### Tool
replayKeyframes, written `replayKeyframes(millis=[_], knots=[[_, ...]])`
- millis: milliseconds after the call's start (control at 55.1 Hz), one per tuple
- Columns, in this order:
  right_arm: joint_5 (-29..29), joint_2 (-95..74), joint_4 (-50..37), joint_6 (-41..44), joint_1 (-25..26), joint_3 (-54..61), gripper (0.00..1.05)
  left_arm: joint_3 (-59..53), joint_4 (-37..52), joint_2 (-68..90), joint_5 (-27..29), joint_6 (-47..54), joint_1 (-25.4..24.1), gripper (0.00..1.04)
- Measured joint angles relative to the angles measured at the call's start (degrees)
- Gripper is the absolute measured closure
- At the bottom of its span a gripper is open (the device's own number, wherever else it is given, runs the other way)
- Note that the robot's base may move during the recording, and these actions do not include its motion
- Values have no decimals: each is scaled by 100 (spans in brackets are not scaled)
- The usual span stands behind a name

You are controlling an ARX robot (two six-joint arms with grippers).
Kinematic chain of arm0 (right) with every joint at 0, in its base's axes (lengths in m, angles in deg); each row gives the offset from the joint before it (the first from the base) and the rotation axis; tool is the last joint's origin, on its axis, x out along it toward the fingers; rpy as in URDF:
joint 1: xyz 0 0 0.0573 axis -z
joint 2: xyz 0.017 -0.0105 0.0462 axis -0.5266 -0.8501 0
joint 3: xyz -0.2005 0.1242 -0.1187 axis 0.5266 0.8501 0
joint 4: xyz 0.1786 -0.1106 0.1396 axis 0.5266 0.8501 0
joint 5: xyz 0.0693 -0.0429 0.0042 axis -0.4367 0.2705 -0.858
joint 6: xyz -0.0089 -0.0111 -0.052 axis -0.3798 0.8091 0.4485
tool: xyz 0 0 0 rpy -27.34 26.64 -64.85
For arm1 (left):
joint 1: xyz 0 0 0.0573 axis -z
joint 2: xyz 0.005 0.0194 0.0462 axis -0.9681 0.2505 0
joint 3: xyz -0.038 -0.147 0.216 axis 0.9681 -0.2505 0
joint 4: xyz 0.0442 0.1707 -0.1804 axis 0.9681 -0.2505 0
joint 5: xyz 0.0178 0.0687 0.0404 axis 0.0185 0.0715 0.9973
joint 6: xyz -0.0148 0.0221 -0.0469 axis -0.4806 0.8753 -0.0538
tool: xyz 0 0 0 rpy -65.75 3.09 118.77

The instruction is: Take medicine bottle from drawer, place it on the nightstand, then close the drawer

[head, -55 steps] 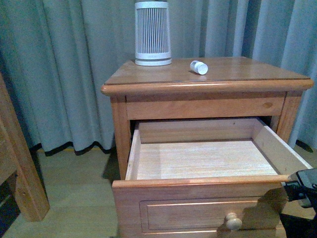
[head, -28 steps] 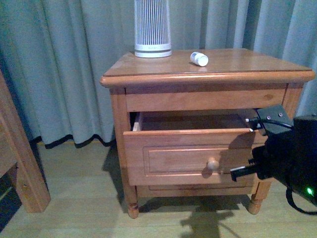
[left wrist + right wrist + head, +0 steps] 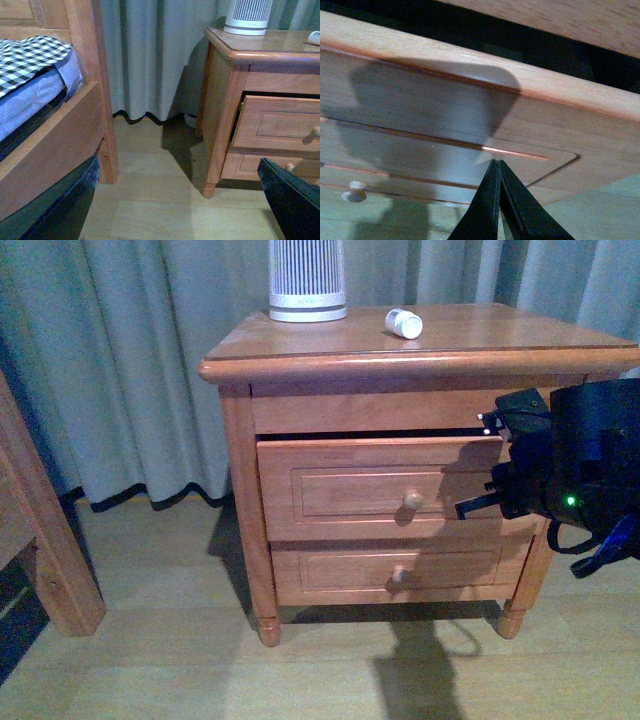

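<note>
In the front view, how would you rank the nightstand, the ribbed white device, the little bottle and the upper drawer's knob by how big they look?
1. The nightstand, by far the largest.
2. The ribbed white device, though the frame cuts off its top.
3. The medicine bottle.
4. The upper drawer's knob, clearly smaller.

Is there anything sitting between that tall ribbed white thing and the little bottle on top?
No; front view shows bare nightstand wood between ribbed device and medicine bottle.
</note>
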Motion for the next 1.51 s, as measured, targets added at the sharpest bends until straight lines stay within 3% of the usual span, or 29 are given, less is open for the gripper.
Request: replayKeyframes(millis=[599,962,1180,1397,1506], knots=[[-769,-77,304,199,83,-487,101,0,0,0,0,0,0,6],[-1318,673,297,-787,131,428,101,0,0,0,0,-2,0,6],[-1648,2293,210,-2000,-205,1818,101,0,0,0,0,-2,0,6],[-1287,4859,1309,-2402,-297,2116,101,0,0,0,0,0,0,6],[-1335,5973,1744,-2398,-306,2184,88,0,0,0,0,0,0,6]])
